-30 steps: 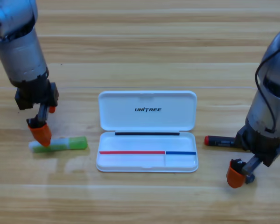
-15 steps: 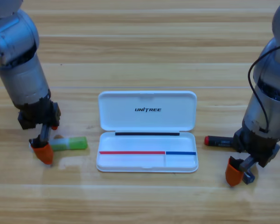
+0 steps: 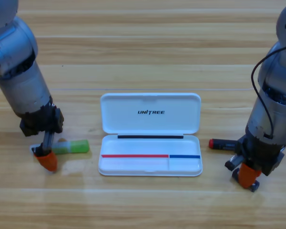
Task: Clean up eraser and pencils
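White case [image 3: 150, 135] lies open, ready for both pencils: the green one [image 3: 70, 147] on its left under the left gripper [image 3: 46, 160], the black one [image 3: 225, 143] on its right beside the right gripper [image 3: 248, 174]; eraser between the right gripper's fingers.

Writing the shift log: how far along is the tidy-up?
Nothing is packed yet: the open white case holds no items. The left gripper is down at the white end of the green pencil; the right gripper is beside the black pencil. Neither pencil is lifted. The eraser is between the right gripper's fingers.
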Available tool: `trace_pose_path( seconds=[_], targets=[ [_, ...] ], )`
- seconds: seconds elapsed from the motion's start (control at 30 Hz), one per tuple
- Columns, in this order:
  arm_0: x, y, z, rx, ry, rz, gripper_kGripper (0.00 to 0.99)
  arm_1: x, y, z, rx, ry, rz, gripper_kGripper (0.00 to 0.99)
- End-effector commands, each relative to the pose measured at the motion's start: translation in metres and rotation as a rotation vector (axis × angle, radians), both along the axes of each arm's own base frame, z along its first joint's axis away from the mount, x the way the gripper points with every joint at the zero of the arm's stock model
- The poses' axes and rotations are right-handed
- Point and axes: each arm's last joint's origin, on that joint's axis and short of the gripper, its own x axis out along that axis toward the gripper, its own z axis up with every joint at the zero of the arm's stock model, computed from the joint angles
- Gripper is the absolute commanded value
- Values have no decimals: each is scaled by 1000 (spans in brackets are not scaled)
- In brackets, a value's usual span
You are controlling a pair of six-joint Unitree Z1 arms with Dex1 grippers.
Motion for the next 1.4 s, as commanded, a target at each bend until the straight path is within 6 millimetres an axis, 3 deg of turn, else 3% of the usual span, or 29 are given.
trace_pose_path(
  seconds=[0.03, 0.13, 0.27, 0.4, 0.5, 0.63, 0.83, 0.97, 1.1, 1.4],
  targets=[
    [-6, -3, -7, 15, -8, -5, 989, 5, -10, -22, -92, 35, 2, 0],
    [-7, -3, -9, 16, -14, -4, 990, 6, -11, 9, -70, -8, 68, 0],
    [-8, -2, -11, 17, -27, -2, 988, -1, -1, 53, 35, -40, 488, 0],
    [-8, -1, -14, 24, -42, 9, 907, 2, 19, 66, 117, -33, 692, 0],
    [-9, 0, -15, 28, -58, 15, 759, 7, 45, 60, 104, -7, 780, 0],
    [-12, 2, -18, 32, -63, -16, 394, 17, 72, 50, 91, 0, 824, 0],
    [-14, 6, -14, 57, -90, -47, 0, 30, 96, 40, 62, -12, 868, 0],
    [-17, 9, -11, 72, -103, -40, 0, 31, 104, 31, 53, 7, 877, 0],
    [-24, 14, 8, 73, -133, -44, 0, 33, 108, 16, 35, 33, 879, 0],
    [-39, 17, 89, 63, -158, -49, 0, 34, 112, 3, 10, 50, 885, 0]
  ],
)
